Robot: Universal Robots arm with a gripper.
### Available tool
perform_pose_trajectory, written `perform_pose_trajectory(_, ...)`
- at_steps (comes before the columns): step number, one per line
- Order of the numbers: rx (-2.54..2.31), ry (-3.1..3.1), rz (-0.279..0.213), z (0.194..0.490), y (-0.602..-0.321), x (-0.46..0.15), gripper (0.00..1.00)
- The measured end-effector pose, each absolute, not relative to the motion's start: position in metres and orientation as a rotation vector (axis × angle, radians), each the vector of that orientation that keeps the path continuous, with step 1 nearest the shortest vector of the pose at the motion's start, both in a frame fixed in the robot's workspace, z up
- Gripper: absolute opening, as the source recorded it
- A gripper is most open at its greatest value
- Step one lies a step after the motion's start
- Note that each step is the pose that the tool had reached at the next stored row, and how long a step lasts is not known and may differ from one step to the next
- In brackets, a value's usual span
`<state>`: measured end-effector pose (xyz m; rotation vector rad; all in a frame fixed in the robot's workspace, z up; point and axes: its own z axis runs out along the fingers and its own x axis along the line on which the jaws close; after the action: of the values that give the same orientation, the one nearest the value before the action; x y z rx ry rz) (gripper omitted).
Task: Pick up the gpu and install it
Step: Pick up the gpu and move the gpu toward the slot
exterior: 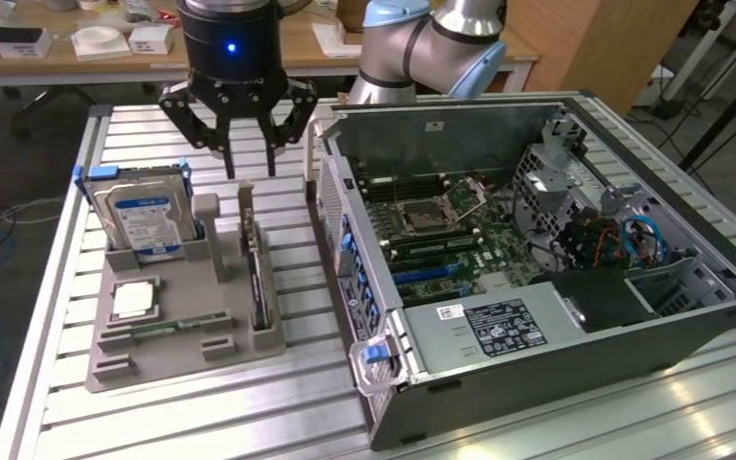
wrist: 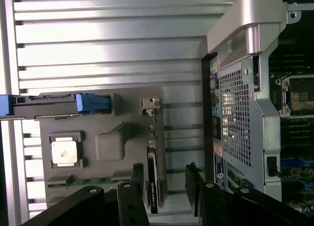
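The gpu (exterior: 257, 280) stands on edge in a slot of the grey holder tray (exterior: 176, 355), on the side nearest the computer case, its silver bracket at the far end. In the wrist view the gpu (wrist: 152, 179) appears edge-on as a thin dark card with the bracket toward the tray's far rim. My gripper (exterior: 250, 171) hangs open above the far end of the tray, over the bracket end of the card and not touching it. Seen from the wrist, the gripper (wrist: 166, 179) has one finger (wrist: 138, 176) on each side of the card, with nothing held.
The open computer case (exterior: 675, 316) lies on the exterior view's right, motherboard (exterior: 458, 240) exposed with blue slots. The tray also carries a hard drive (exterior: 146, 216) in a blue carrier, a processor chip (exterior: 135, 299) and a memory stick (exterior: 170, 329). The slatted aluminium table (exterior: 215, 422) extends around it.
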<state>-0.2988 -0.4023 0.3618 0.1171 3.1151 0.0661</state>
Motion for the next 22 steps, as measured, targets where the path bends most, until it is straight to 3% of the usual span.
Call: perform_pose_trajectory(22, 0.117, 3.115, 0.066, 0.322, -0.422, -0.303, 0.47)
